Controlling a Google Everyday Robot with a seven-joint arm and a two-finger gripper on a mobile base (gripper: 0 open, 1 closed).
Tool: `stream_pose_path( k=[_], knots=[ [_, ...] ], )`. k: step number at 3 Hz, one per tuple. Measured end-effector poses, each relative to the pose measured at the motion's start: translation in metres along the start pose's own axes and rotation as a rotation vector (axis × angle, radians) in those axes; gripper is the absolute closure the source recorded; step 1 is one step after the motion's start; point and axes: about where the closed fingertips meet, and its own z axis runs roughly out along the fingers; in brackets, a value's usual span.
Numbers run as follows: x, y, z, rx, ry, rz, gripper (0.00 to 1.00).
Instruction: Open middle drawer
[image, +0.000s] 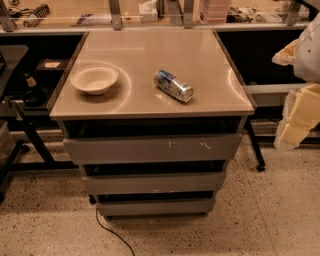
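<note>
The grey cabinet (150, 107) has three stacked drawer fronts. The middle drawer (154, 183) is the plain grey front between the taller scratched top front (152, 148) and the shorter bottom front (156, 206). It sits pushed in, with a dark gap above it. My gripper (298, 118) is at the right edge of the camera view, beside the cabinet's right side and well above its top. It is well apart from the drawer and holds nothing.
A white bowl (94, 79) and a lying drink can (173, 85) are on the cabinet top. A black cable (111, 234) runs over the speckled floor in front. Dark table legs (30, 145) stand left, and shelving (272, 90) stands right.
</note>
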Motion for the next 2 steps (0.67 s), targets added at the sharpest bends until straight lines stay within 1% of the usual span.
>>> stream_pose_path(
  k=[1, 2],
  knots=[
    [-0.001, 0.003, 0.005, 0.003, -0.005, 0.002, 0.0],
    [0.0, 0.007, 0.033, -0.013, -0.016, 0.023, 0.0]
  ],
)
